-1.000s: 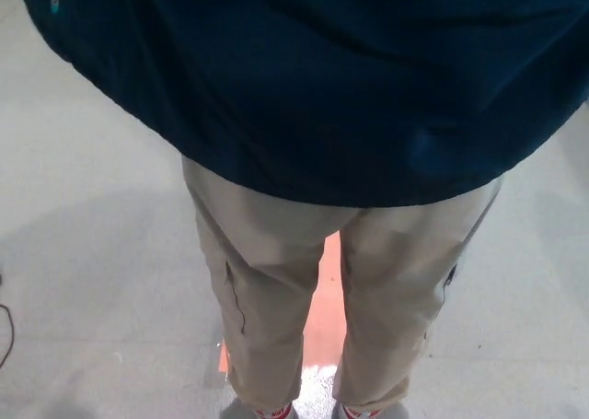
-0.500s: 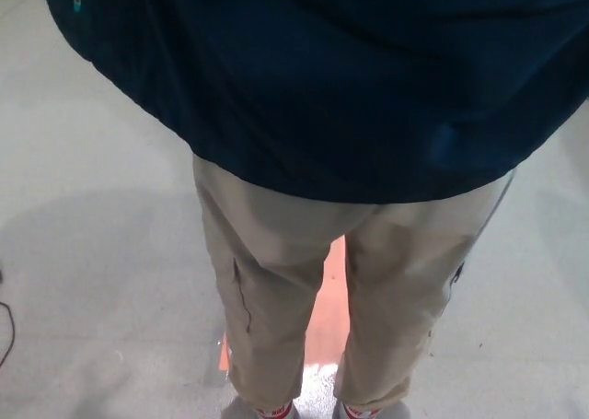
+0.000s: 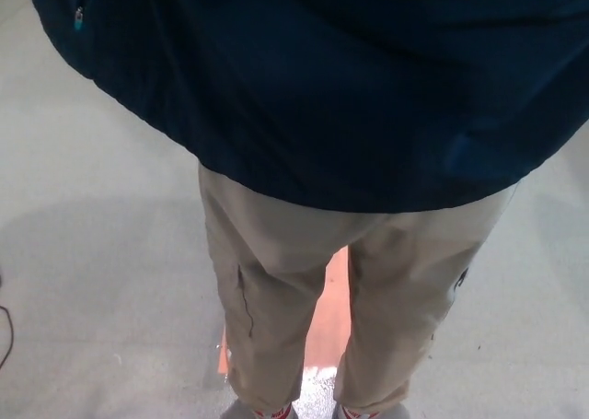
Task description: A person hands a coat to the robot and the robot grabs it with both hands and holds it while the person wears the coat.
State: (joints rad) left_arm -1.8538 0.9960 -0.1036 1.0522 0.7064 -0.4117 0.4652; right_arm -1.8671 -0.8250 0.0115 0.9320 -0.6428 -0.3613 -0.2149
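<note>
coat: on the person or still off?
Cannot tell. The dark blue coat hangs spread above the person's trousers; sleeves and arms are out of frame.

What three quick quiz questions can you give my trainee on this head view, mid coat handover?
1. True or false: a robot hand shows in the picture.
2. What colour is the coat? A red, B dark navy, C white.
3. What lies on the floor between the person's trouser legs?

Key: 1 false. 2 B. 3 an orange patch.
</note>
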